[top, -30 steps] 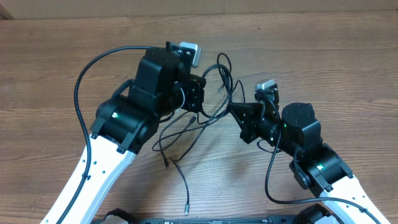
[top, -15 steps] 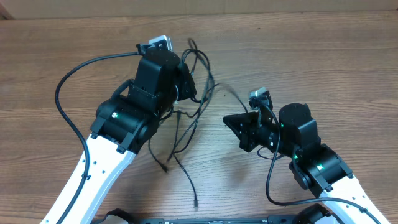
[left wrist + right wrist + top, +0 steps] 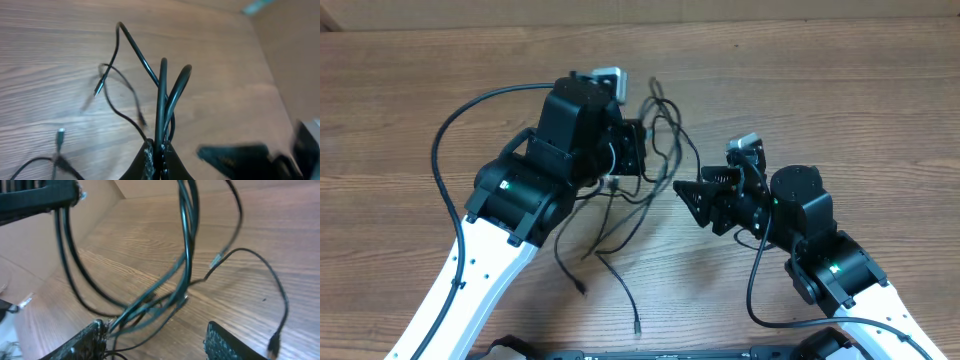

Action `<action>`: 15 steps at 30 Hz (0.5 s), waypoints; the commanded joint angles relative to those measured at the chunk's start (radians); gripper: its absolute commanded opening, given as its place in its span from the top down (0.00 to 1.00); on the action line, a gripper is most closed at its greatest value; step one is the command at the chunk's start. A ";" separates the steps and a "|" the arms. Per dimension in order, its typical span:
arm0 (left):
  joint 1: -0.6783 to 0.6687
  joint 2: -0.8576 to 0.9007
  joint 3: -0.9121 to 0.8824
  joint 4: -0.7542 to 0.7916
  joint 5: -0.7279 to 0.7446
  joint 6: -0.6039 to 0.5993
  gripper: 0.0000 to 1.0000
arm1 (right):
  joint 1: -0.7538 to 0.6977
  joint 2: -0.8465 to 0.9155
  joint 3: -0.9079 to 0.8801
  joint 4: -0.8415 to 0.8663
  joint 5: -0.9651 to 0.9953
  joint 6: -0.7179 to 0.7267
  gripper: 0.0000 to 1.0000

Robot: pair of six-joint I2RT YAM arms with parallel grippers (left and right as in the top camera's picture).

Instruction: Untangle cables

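Pinches the cables tight in the left gripper, jaws closed on several strands at once, loops standing up above the fingertips. Holds that bundle off the table, in the space between the two arms. Leaves two tails hanging down to the wood, each ending in a small plug.

Shows the right gripper spread wide and clamped on nothing, with strands crossing the gap close against one finger. Cannot tell whether touching it.

Risks cinching the tangle instead of loosening it by pulling from the right against several strands pinched together on the left. Risks closing on both cords at once, given the strands bunched so close in the gap. Risks hooking a loop over an open finger on the way in, then dragging the whole bundle sideways. Risks whipping a loose plug across the wood, or off the near edge, with a quick lift. Calls for one strand only, taken well clear of the crossing, and a slow pull.
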 commanded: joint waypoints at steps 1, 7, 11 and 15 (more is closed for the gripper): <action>0.000 -0.017 0.010 0.011 0.164 0.080 0.96 | 0.005 -0.005 0.011 0.013 0.026 -0.070 0.38; 0.000 -0.017 0.010 0.009 0.224 0.096 0.96 | 0.005 -0.005 0.011 0.014 0.075 -0.070 0.41; 0.000 -0.017 0.010 0.003 0.251 0.097 0.96 | 0.005 -0.005 0.011 0.016 0.090 -0.074 0.57; 0.000 -0.017 0.010 0.006 0.249 0.097 0.96 | 0.005 -0.005 0.011 0.011 0.089 -0.074 0.83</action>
